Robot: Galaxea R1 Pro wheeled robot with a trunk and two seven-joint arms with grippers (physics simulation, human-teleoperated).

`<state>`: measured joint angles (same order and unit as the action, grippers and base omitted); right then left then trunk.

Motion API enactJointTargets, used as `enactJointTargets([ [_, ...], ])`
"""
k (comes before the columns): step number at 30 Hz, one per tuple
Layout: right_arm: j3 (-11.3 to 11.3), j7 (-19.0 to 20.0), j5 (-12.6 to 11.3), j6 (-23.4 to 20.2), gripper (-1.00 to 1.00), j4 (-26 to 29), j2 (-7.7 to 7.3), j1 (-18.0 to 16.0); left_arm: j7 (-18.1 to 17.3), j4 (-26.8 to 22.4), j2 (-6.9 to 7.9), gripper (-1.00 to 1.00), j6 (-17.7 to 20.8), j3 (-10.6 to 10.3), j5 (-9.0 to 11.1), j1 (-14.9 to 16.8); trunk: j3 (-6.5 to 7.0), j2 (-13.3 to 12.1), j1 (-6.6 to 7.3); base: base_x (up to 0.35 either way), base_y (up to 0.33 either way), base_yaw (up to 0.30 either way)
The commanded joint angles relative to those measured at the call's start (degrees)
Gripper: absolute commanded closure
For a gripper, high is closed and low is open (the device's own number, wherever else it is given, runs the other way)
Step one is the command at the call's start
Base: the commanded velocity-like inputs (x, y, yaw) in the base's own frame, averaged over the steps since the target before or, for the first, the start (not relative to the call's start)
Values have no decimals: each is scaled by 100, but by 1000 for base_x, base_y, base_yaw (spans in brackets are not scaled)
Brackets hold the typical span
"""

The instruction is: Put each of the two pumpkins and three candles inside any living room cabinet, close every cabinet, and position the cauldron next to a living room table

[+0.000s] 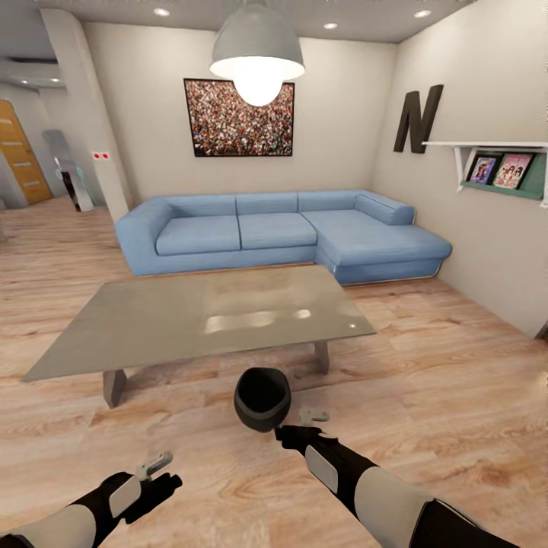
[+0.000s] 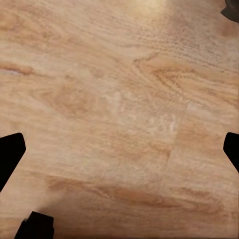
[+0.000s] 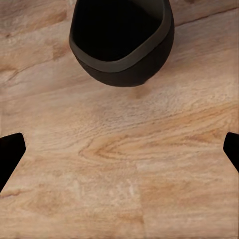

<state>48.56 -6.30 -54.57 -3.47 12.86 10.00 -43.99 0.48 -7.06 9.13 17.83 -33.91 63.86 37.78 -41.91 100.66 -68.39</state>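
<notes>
Cauldron (image 1: pixel 262 397) sits on the wood floor (image 1: pixel 426 380), just beside the near edge of the grey table (image 1: pixel 205 316), in front of the gap between its two near legs. Mouth faces up and slightly toward the robot; interior dark, appears empty. Placement reads as the "next to a table" step met, or close to it.

Right gripper (image 1: pixel 298 431) hovers just near-right of the pot, apparently apart from it. In the right wrist view the cauldron (image 3: pixel 124 42) lies ahead of the fingers, whose tips (image 3: pixel 10 154) stand wide at both edges of the picture with bare floor between: spread open, holding nothing. Position suits a hand that has let go or is lining up a nudge; I cannot tell which.

Left gripper (image 1: pixel 156 476) hangs low at near left, well apart from the pot. Its wrist view shows floor planks (image 2: pixel 119 119) between widely parted fingertips (image 2: pixel 10 154): open, empty, parked out of the way.

Beyond the table, a blue corner sofa (image 1: pixel 281 232) stands against the far wall.
</notes>
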Motion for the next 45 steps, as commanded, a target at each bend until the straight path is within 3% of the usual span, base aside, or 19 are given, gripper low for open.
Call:
enactJointTargets([
  [1,31,-38,-19,-21,-100,7,0,-5,5,-8,0,-100,14,-29,30,1,13,-39,25,-115,11,0],
  [11,31,-35,-6,4,-100,-97,0,-5,21,81,-8,-100,2,-35,32,1,193,-440,245,-26,3,0],
  [17,31,-49,-14,473,-100,-749,0,30,23,185,-17,-100,-16,-71,-17,-5,301,-681,377,-1,0,0],
  [24,23,-90,-21,615,-100,-1032,0,473,23,467,-48,-100,-89,-136,-625,-120,426,-961,530,0,0,0],
  [29,2,-98,-25,772,-100,-1108,0,980,23,578,-51,-100,-505,-141,-963,-507,516,-1162,640,0,0,0],
  [31,4,-99,-26,1007,-100,-1265,0,1312,23,593,-47,-100,-825,-142,-1102,-815,552,-1242,684,0,0,0],
  [37,-3,-99,-20,1536,-100,-1512,0,1817,24,598,-30,-100,-1198,-143,-1385,-1261,660,-1483,816,0,0,0],
  [45,-4,-99,-19,1630,-100,-1556,-30,2140,23,596,-9,-100,-1512,-151,-1496,-1654,803,-1804,992,0,0,0],
])
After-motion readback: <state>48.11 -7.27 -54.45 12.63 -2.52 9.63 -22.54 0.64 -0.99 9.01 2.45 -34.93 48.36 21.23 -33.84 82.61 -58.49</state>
